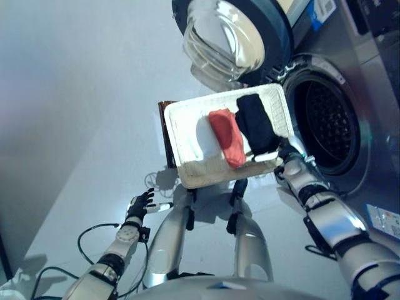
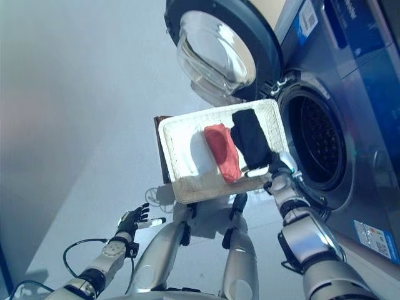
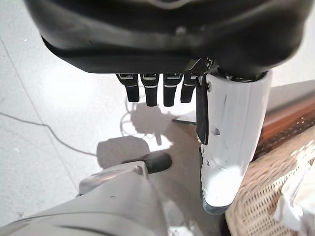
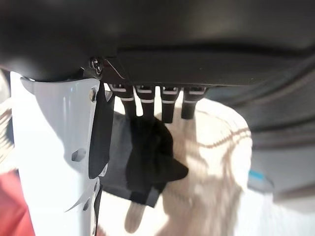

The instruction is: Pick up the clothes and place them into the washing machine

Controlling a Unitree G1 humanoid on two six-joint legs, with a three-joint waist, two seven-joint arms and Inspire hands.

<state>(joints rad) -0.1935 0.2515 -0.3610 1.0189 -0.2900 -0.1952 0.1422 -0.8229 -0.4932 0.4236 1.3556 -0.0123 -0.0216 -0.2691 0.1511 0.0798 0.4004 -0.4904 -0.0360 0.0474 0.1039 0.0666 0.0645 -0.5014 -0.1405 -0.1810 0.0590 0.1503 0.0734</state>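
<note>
My right hand (image 4: 59,162) hovers with fingers straight and spread over the black garment (image 1: 256,125), which lies in the basket (image 1: 187,131) beside the red garment (image 1: 227,136), just left of the washing machine (image 1: 350,81). Closing too shallow, I risk pinching only a fold that slips free.

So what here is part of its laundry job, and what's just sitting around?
Job: black cloth under the right hand; red cloth; white basket holding both; washing machine with its open door.

Lying about: brown stand under the basket; idle left hand.
</note>
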